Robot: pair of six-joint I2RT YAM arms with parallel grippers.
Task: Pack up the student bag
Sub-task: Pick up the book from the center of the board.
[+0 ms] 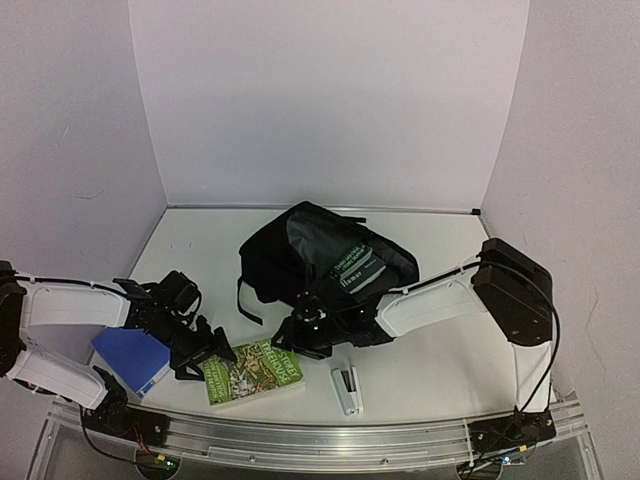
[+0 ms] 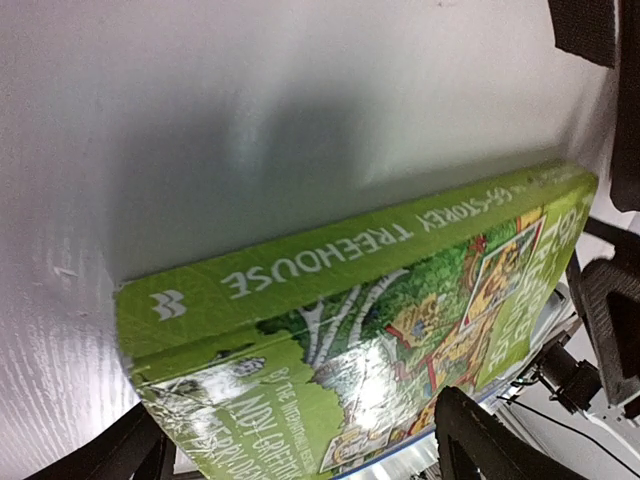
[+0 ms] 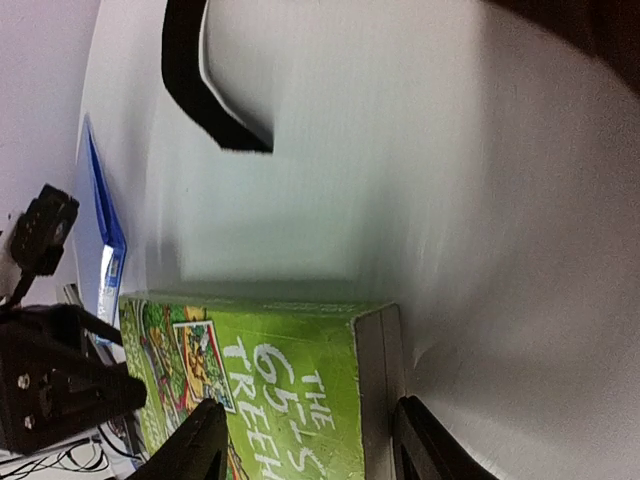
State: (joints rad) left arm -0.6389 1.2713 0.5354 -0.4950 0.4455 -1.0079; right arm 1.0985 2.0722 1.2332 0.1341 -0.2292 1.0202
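Two robot arms flank a green paperback (image 1: 252,372), titled "The 65-Storey Treehouse", lying flat on the white surface (image 1: 420,240) just in front of the student bag (image 1: 290,262). The bag sits mid-surface, unzipped, with one book (image 1: 355,268) showing in its mouth. The left pincer (image 2: 300,445) stands wide, a finger on either side of the paperback's left end and the spine facing its camera; it grips nothing. The right pincer (image 3: 310,425) hangs part-open over the opposite end, with one finger above the cover and the other just past the page edge, clamped on nothing. A blue folder (image 1: 130,358) lies under the left arm and a stapler (image 1: 347,390) lies near the front edge, both apart from the bag. The step in hand appears to be lifting the paperback for the bag. Done well, one pincer would take the book across its thickness, close to the spine where it is stiffest, so the pages do not fan open. The other arm would best back away or hold the bag's opening wide. A loose black strap (image 3: 200,90) lies between paperback and bag and could snag, so the book should ride above it, then tip spine-first into the mouth beside the book inside.
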